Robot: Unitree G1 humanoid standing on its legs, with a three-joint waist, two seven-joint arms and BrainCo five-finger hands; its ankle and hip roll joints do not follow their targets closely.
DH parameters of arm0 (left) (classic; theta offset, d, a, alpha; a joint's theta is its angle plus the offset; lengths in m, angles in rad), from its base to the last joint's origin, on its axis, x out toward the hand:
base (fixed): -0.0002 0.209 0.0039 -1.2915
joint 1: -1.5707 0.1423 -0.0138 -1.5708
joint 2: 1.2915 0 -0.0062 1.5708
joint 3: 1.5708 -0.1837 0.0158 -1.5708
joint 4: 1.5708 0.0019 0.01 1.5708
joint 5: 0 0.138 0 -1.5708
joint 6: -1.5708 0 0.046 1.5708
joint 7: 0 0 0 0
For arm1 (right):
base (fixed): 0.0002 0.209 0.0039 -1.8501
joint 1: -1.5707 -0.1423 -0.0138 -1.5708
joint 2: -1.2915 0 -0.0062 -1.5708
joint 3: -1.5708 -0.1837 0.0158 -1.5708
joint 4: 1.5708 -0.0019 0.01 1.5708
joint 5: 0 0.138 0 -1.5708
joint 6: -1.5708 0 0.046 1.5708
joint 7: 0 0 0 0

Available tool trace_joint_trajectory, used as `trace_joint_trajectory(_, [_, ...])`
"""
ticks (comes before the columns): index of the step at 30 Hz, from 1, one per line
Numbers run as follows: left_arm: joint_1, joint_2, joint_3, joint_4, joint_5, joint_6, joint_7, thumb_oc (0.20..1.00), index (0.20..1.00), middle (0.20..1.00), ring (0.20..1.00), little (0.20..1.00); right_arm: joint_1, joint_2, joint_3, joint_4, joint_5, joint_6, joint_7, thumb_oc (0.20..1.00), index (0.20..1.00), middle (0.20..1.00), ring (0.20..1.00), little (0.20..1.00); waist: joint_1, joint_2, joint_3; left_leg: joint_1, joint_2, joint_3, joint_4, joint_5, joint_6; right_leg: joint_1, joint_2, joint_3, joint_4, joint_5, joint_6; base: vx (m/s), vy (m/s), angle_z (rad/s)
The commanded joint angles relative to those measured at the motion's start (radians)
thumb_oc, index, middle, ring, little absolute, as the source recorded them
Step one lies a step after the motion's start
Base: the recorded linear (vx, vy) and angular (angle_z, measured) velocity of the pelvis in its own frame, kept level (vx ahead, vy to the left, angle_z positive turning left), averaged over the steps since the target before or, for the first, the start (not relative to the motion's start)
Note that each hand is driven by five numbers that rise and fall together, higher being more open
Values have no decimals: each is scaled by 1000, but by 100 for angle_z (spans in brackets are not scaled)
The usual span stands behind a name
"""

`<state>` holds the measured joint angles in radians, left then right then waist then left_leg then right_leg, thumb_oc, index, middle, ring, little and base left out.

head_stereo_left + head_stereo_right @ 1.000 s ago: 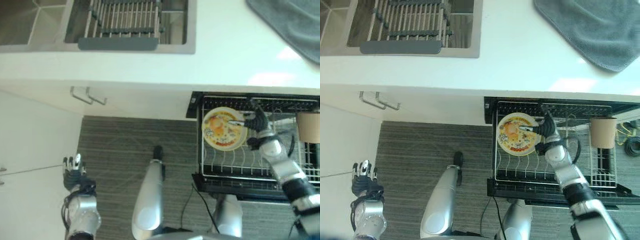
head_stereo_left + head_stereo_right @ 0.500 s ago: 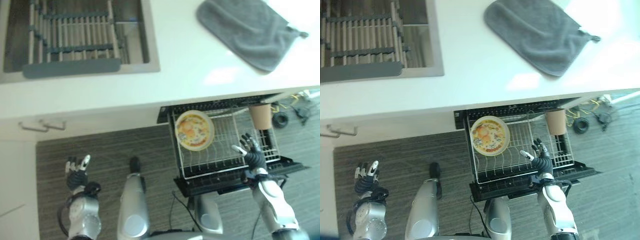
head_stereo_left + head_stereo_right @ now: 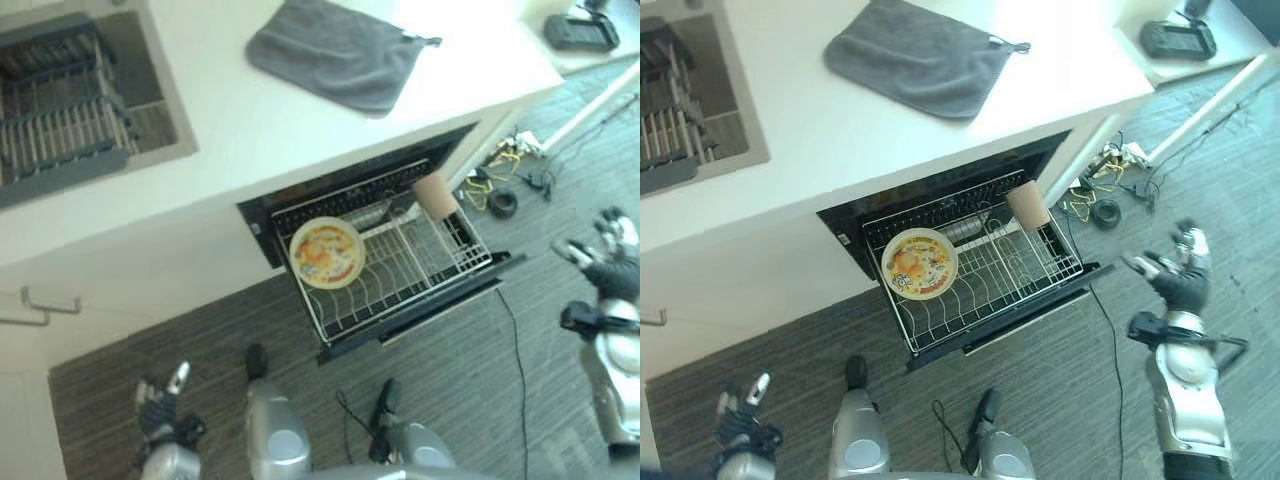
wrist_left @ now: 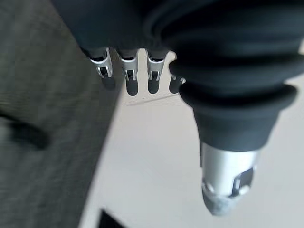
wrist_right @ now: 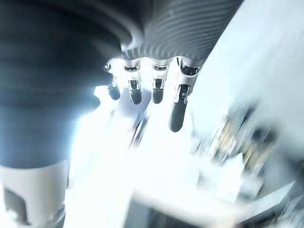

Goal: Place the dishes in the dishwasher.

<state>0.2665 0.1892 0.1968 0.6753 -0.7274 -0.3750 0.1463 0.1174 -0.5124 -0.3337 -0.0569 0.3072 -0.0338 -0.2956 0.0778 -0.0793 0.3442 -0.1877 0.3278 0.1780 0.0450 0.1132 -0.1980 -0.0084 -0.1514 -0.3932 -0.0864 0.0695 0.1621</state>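
We note the right robot hand point(image 3: 1180, 275) spread, fingers relaxed, holding nothing, over the striped floor point(image 3: 1060, 385); the left robot hand point(image 3: 160, 405) hangs equally empty. The plate point(image 3: 919, 263) stands in the pulled-out dishwasher rack point(image 3: 985, 275), well apart from both hands, near a tan cup point(image 3: 1028, 205). On the white surface point(image 3: 820, 140) lies a grey towel point(image 3: 915, 55), beside the sink point(image 3: 70, 110).

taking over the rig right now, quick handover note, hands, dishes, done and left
Left hand: open, holding nothing, low over the floor beside the cabinet.
Right hand: open, holding nothing, raised over the floor to the right of the dishwasher.
Dishes: the patterned plate stands in the pulled-out dishwasher rack; a tan cup sits at the rack's back right.
Done: plate and cup are loaded.
Left: the sink rack looks bare, and only a grey towel lies on the counter. Probably just push the rack in.
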Motion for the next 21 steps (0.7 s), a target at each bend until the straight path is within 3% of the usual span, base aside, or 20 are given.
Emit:
trace_joint_trajectory(1, [-27, 109, 27, -20, -27, -58, -46, 1000, 1000, 1000, 1000, 1000, -39, -21, -86, 4, -93, -28, -129, 1000, 1000, 1000, 1000, 1000, 33, -44, 9, -10, -62, 21, 42, -85, 52, -11, -107, -12, 91, -26, 46, -21, 42, -20])
trace_joint_trajectory(2, [-28, 108, 29, -16, -20, -58, -53, 1000, 1000, 1000, 1000, 1000, -20, -27, -104, 21, -101, -24, -153, 1000, 1000, 1000, 1000, 1000, 30, -44, 12, -13, -60, 24, 41, -81, 50, -12, -108, -13, 93, -28, 45, 43, 7, -3])
trace_joint_trajectory(3, [-32, 115, 37, -13, -8, -55, -55, 1000, 1000, 1000, 1000, 1000, 21, -24, -122, 79, -163, -22, -234, 573, 573, 573, 573, 573, 25, -48, 12, -17, -60, 25, 45, -82, 49, -17, -112, -14, 98, -27, 46, 51, -15, 10])
trace_joint_trajectory(4, [-38, 123, 43, -13, -13, -44, -51, 1000, 1000, 1000, 1000, 1000, 33, -20, -119, 107, -195, -23, -253, 200, 200, 200, 200, 200, 23, -50, 12, -21, -60, 24, 51, -84, 49, -20, -114, -15, 100, -24, 47, 65, -32, 10])
trace_joint_trajectory(7, [-68, 164, 64, -7, -52, 5, -43, 1000, 1000, 1000, 1000, 1000, 50, -11, -57, 198, -208, 7, -227, 200, 200, 200, 200, 200, 20, -47, 27, -39, -66, 13, 72, -89, 54, -37, -123, -16, 110, -18, 48, 28, -36, -1])
trace_joint_trajectory(11, [-139, 208, 48, -21, -63, 18, -43, 1000, 1000, 1000, 1000, 1000, -18, 25, 42, 366, -61, -95, -195, 200, 200, 200, 200, 200, 26, -23, 77, -118, -81, -17, 153, -115, 59, -82, -140, -2, 142, -32, 39, -40, -48, 8])
trace_joint_trajectory(15, [-179, 224, 30, -68, -89, 43, -13, 1000, 1000, 1000, 1000, 1000, -110, 15, 91, 452, 13, -127, -153, 200, 200, 200, 200, 200, 41, 15, 119, -204, -102, -54, 233, -138, 64, -153, -169, 9, 208, -56, 31, -61, -24, 10])
trace_joint_trajectory(18, [-195, 221, 1, -82, -95, 70, -3, 1000, 1000, 1000, 1000, 1000, -238, -11, 115, 578, 206, -187, -100, 200, 200, 200, 200, 200, 60, 80, 145, -287, -132, -87, 296, -155, 72, -275, -216, 40, 310, -88, 18, -48, 44, 9])
trace_joint_trajectory(19, [-198, 220, -1, -80, -93, 73, -2, 1000, 1000, 1000, 1000, 1000, -249, -15, 118, 590, 221, -187, -90, 200, 200, 200, 200, 200, 61, 84, 143, -295, -134, -88, 300, -157, 73, -287, -219, 43, 318, -91, 17, -24, 73, 15])
trace_joint_trajectory(21, [-199, 208, -38, -73, -134, 101, 2, 1000, 1000, 1000, 1000, 1000, -385, -57, 152, 699, 339, -142, -38, 200, 200, 200, 200, 200, 77, 142, 151, -327, -160, -108, 310, -155, 80, -369, -244, 67, 380, -110, 12, -25, 136, 22])
